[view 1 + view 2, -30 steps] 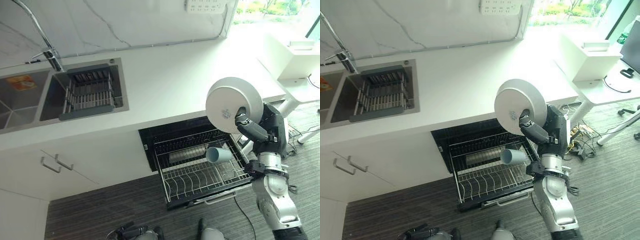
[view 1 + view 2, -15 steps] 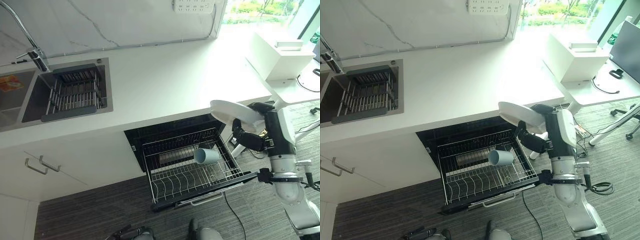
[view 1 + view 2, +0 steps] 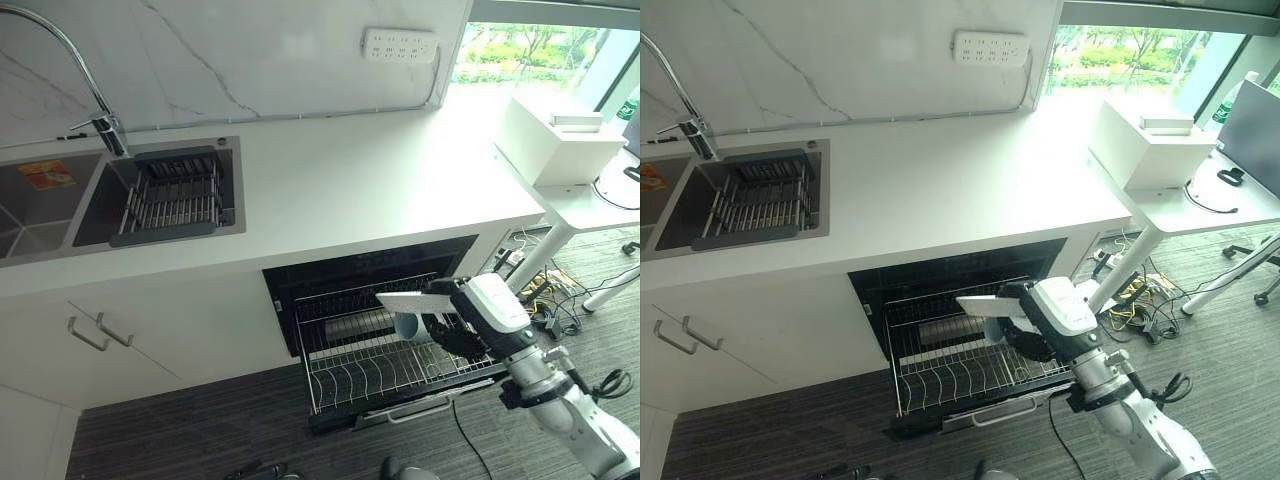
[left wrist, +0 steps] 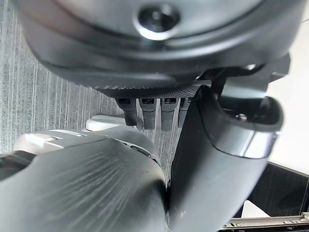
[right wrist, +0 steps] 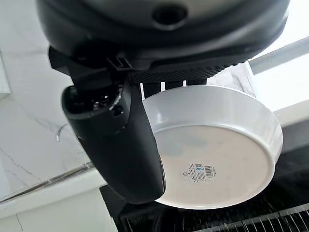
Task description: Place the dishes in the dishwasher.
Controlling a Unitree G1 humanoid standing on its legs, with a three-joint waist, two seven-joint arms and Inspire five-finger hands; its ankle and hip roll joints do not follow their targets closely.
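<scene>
The right robot hand (image 3: 1032, 338) grips a white plate (image 3: 992, 306) with its thumb across the underside, holding it nearly upright and edge-on over the pulled-out dishwasher rack (image 3: 950, 372), just above a pale blue cup (image 3: 410, 326) lying on its side.

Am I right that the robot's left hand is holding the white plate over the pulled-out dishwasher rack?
Not quite: the right hand holds the white plate, as the right wrist view shows. It is indeed over the pulled-out dishwasher rack.
</scene>
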